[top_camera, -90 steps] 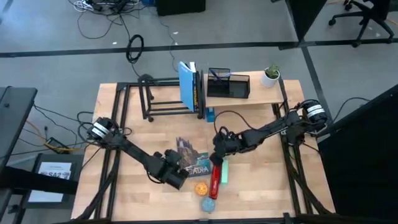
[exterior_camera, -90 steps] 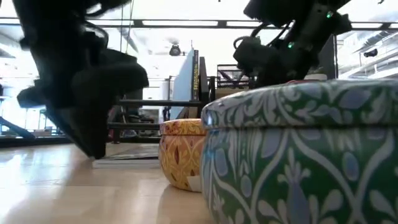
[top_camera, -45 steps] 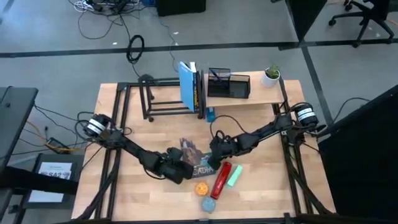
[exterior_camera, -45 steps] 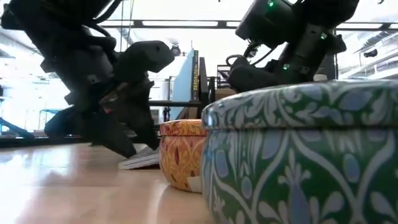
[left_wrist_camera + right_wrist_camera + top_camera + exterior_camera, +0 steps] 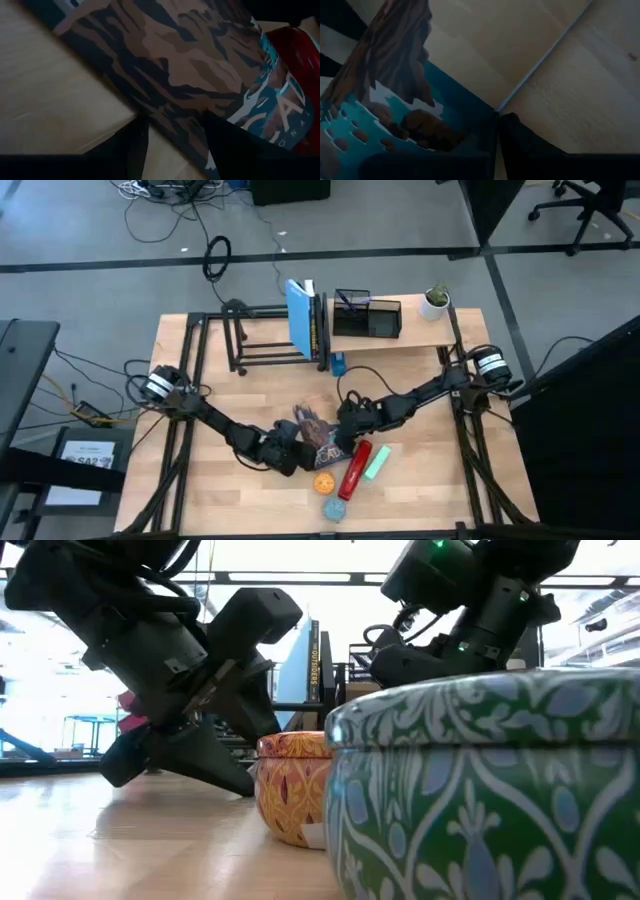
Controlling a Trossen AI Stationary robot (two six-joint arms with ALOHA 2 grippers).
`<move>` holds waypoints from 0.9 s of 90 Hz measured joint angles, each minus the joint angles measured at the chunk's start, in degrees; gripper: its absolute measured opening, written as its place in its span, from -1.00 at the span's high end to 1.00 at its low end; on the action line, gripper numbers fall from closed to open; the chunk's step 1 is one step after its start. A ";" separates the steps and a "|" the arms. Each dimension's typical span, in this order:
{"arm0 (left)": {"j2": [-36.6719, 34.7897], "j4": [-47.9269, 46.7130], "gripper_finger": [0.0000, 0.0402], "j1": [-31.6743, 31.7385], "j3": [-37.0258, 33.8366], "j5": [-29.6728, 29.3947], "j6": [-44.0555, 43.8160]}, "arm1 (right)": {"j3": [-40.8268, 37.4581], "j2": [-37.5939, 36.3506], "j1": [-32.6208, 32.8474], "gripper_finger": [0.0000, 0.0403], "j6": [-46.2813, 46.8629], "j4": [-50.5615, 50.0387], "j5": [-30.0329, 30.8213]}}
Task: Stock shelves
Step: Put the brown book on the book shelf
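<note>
Hands [image 5: 285,452] [image 5: 345,423] flank flat glossy book [image 5: 318,435], tilted.

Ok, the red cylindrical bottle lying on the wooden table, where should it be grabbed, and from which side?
Grip the red cylindrical bottle around its mid-body, coming straight down from above and closing across its narrow width. It lies flat on its side. The mint green bar lies close alongside, so that gap probably looks tight.

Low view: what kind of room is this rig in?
Probably an office or lab workspace: ceiling strip lights beyond the table, office chairs and loose cables on a grey floor in the high view.
</note>
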 joint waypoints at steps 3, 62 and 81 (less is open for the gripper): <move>0.00 0.40 0.16 0.02 0.00 -0.27 0.21 | 0.00 0.00 0.00 1.00 -0.08 -0.02 -0.01; -10.77 0.82 0.29 1.65 1.62 5.75 15.72 | 0.11 0.09 0.33 1.00 -2.58 -0.39 -0.44; -15.57 -38.03 0.54 -4.91 7.51 17.36 -0.32 | 1.96 0.28 0.39 1.00 -2.99 0.19 -0.62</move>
